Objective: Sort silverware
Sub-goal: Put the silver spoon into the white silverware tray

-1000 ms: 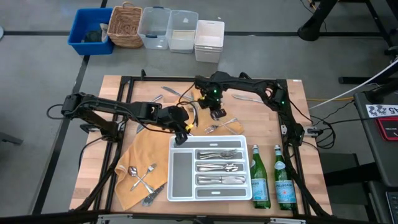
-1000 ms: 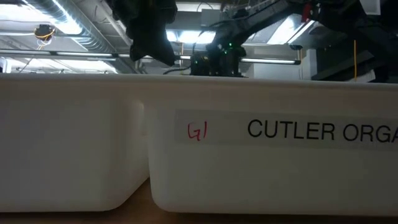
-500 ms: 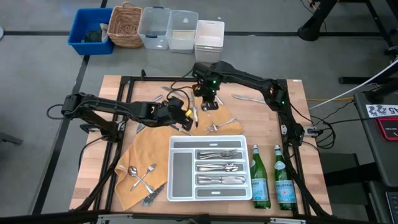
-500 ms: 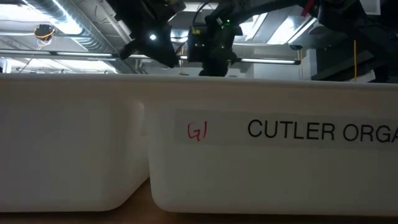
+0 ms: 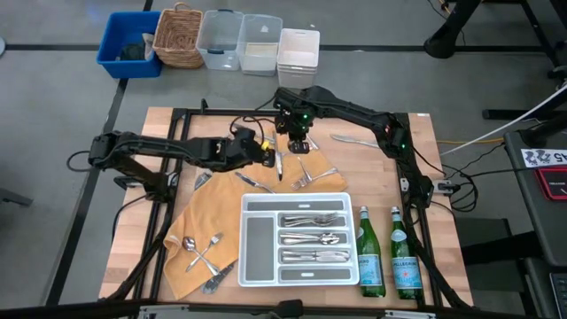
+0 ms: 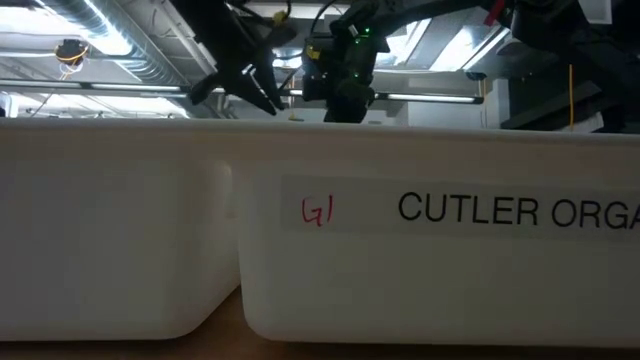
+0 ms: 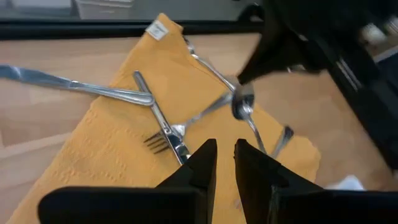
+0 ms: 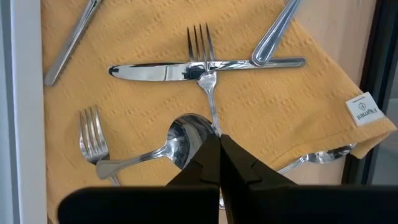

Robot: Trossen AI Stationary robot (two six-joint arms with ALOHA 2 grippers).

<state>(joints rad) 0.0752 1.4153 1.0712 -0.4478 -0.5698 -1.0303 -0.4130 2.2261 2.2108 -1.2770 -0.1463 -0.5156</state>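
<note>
- Where the table edge lies nearest, a white divided tray [image 5: 243,252] holds sorted silverware [image 5: 312,237] in its long slots, with two green bottles [image 5: 370,257] standing just beside it.
- More pieces lie loose on the near corner of the yellow cloth [image 5: 208,217].
- Farther in, the left gripper [image 7: 222,149] hovers over the cloth, its fingers a narrow gap apart, with nothing seen between them.
- Facing it, the right gripper [image 8: 219,144] is clenched tight, with its tips well above a spoon [image 8: 183,138] on the cloth; whether it pinches anything, I cannot tell.
- A knife [image 8: 161,71] and forks lie crossed on the cloth around there.
- Beyond the table stand several bins [image 5: 221,40].
</note>
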